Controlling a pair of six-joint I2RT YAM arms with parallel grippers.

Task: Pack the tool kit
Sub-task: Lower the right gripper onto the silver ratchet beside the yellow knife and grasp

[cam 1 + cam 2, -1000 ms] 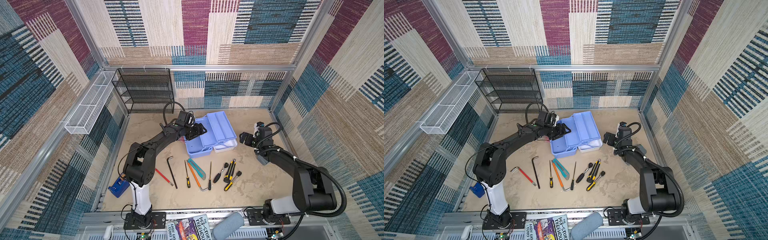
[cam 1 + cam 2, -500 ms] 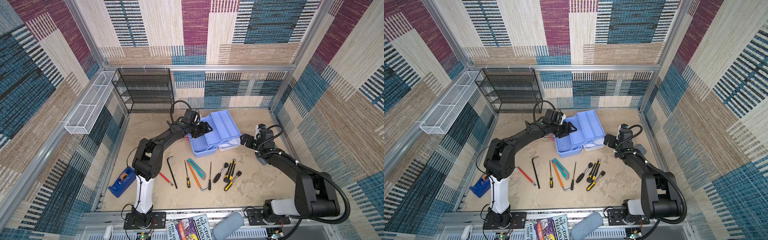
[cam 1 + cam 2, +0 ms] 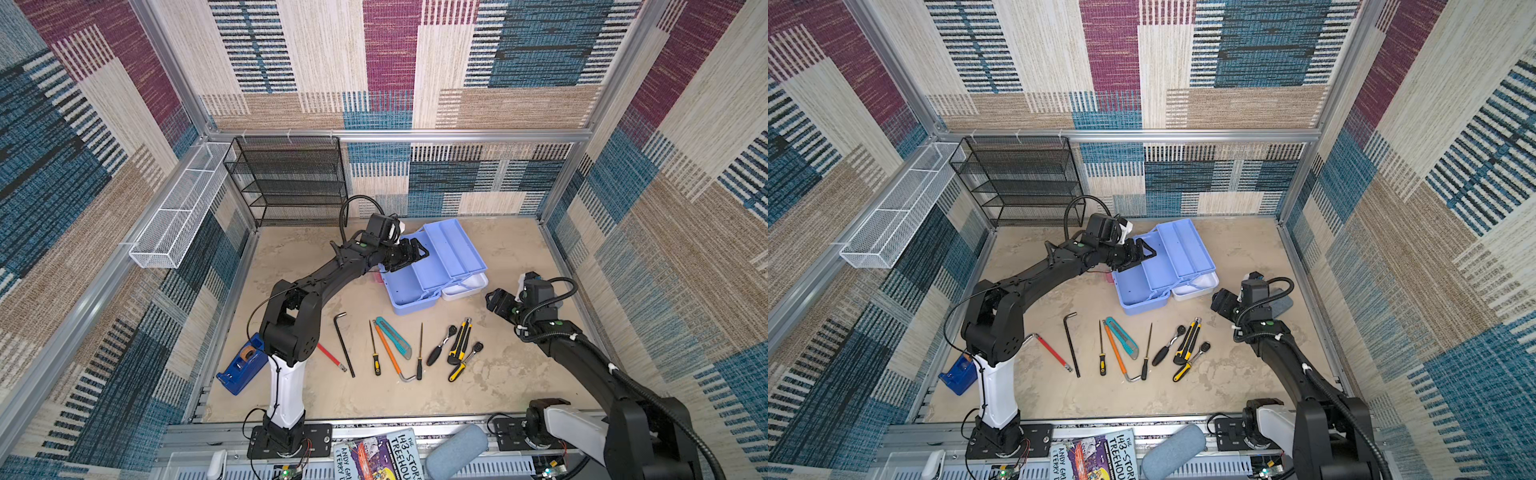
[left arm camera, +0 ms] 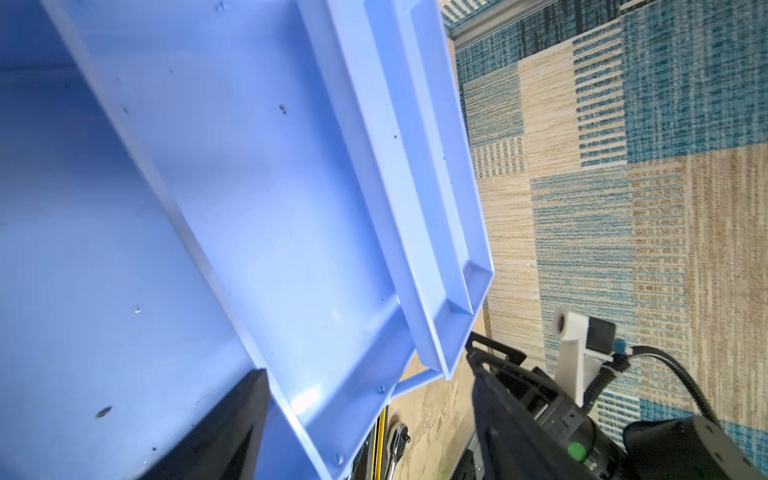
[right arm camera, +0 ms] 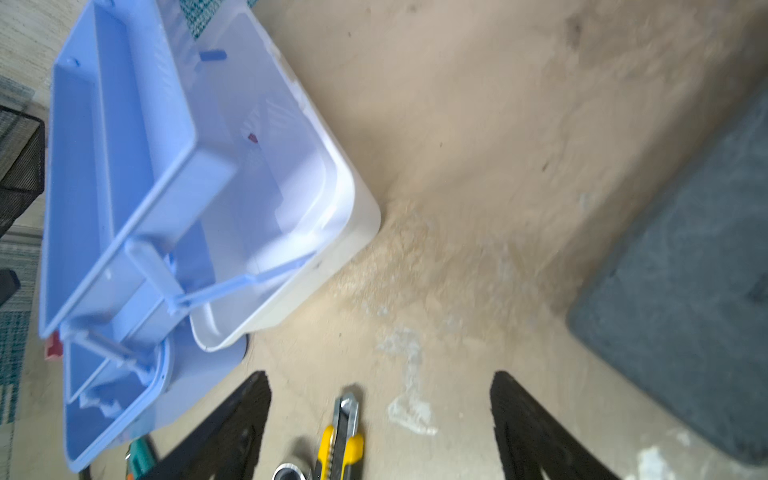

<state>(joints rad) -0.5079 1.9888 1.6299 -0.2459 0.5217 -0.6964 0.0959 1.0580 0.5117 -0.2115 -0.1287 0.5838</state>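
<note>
The tool kit [image 3: 440, 266] [image 3: 1167, 266] lies open at the back middle, its lavender trays [image 4: 291, 208] fanned out and its white lid [image 5: 270, 166] flat on the table. My left gripper [image 3: 415, 253] [image 4: 368, 415] is open at the kit's left end, with a tray's end wall between its fingers. My right gripper [image 3: 496, 301] [image 5: 380, 415] hangs open to the right of the lid, over bare table behind the tip of a yellow utility knife [image 5: 343, 432]. Several slim tools lie in a row in front, among them a black hex key [image 3: 343, 343], a teal knife [image 3: 395, 336] and a ratchet [image 3: 440, 345].
A dark blue tape dispenser [image 3: 243, 365] sits at the front left by the left arm's base. A flat grey pouch [image 5: 685, 291] lies at the right wall. A black mesh shelf [image 3: 291, 183] stands at the back left, with a white wire basket [image 3: 178, 208] on the left wall.
The left gripper moved right along the kit's end, and the kit slid and turned slightly to the right. The right gripper drew back toward the front and narrowed a little.
</note>
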